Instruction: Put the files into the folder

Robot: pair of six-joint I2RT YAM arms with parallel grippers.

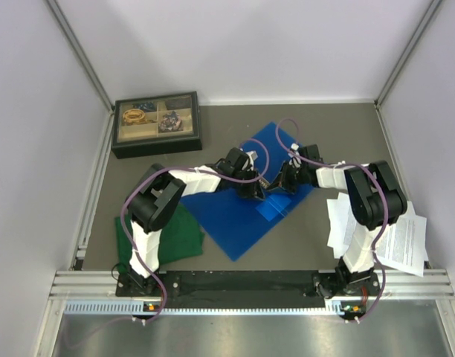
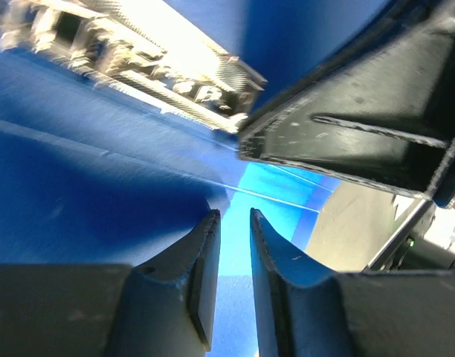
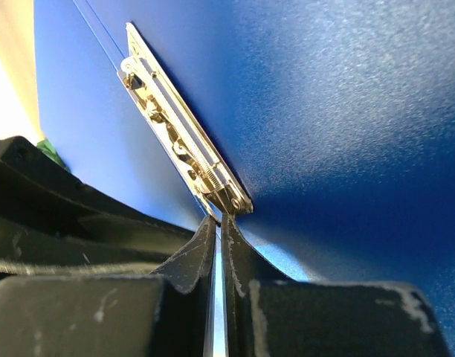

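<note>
Nearly shut, the right fingers (image 3: pixel 210 232) are pinched on the thin metal lever of the clip; the left fingers (image 2: pixel 207 234) are held narrowly apart, nothing visibly gripped. On the desk (image 1: pixel 324 134), the folder is spread open at centre, the files (image 1: pixel 406 238) laid at the desk's right edge.

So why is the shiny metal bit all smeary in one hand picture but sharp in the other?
Left wrist view: the metal clip is probably too close, so it blurs and glares white. Right wrist view: it is in focus, with a dark shadow on the folder beside it. Top external view: even light, everything sharp.
</note>
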